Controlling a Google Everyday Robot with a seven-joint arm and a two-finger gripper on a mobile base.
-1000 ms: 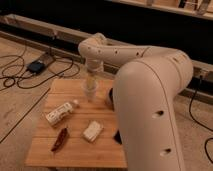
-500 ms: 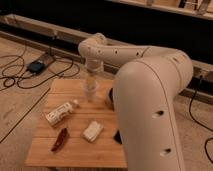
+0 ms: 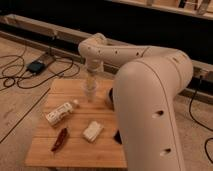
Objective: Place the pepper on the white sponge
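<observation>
The pepper (image 3: 60, 139) is a small dark red chili lying on the wooden table (image 3: 75, 155) near its front left. The white sponge (image 3: 93, 131) lies to its right, near the table's middle, apart from the pepper. My gripper (image 3: 90, 91) hangs over the far middle of the table, well behind both and touching neither. The big white arm fills the right side of the view and hides the table's right part.
A white labelled bottle (image 3: 61, 112) lies on the table's left, behind the pepper. A dark object (image 3: 118, 137) shows at the table's right, mostly hidden by the arm. Cables and a dark box (image 3: 36, 65) lie on the floor at far left.
</observation>
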